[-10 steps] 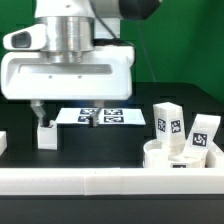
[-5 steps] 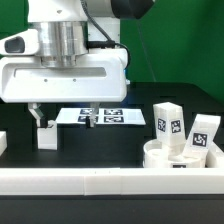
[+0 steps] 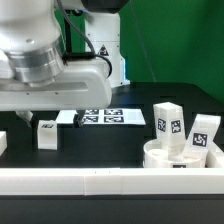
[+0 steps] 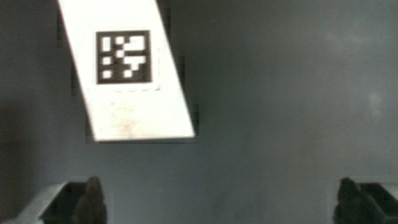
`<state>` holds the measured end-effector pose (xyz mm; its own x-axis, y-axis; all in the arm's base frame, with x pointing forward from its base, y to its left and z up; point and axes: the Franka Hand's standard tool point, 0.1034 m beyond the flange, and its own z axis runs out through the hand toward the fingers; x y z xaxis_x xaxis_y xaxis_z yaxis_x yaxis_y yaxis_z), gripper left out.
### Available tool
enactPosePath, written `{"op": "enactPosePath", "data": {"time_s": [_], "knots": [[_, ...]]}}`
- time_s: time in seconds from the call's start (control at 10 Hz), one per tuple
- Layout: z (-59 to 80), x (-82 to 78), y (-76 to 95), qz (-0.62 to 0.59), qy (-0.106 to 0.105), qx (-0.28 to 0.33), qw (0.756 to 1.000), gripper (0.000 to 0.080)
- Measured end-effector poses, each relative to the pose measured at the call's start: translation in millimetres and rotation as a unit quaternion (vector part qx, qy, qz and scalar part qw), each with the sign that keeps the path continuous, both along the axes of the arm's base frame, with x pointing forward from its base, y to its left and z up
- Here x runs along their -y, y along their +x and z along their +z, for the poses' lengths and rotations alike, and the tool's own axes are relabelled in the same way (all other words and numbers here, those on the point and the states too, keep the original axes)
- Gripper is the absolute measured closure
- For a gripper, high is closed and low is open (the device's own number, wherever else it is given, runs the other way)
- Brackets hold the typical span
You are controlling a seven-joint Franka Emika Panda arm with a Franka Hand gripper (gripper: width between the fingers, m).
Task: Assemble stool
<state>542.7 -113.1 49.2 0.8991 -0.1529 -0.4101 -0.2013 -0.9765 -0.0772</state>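
A short white stool leg with a square tag lies on the black table at the exterior view's left. In the wrist view the leg lies beyond the fingertips, apart from them. My gripper hangs just above it, open and empty. Its dark fingertips stand wide apart, with bare table between them. The round white seat sits at the exterior view's right. Two more tagged legs stand at it.
The marker board lies flat behind the gripper. A long white border rail runs along the front. A white object shows at the exterior view's left edge.
The gripper body has swung toward the exterior view's left and now looks tilted. It stays open. The legs and seat have not moved.
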Motion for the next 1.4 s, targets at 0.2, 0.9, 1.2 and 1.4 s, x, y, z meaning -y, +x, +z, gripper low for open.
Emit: {"op": "enactPosePath", "data": {"time_s": [0.2,0.9,1.2,1.4], "knots": [[-2.3,0.5,1.4,0.001,0.000,-0.004,1.000,0.0151],[-7.7,17.9,-21.7,-0.023,0.008,-0.091,0.996,0.0151],[-13.1,22.0,-28.7,-0.021,0.035,-0.187,0.982,0.0151],[-18.3,19.9,-29.6,-0.016,0.045,-0.227,0.973,0.0151]]}}
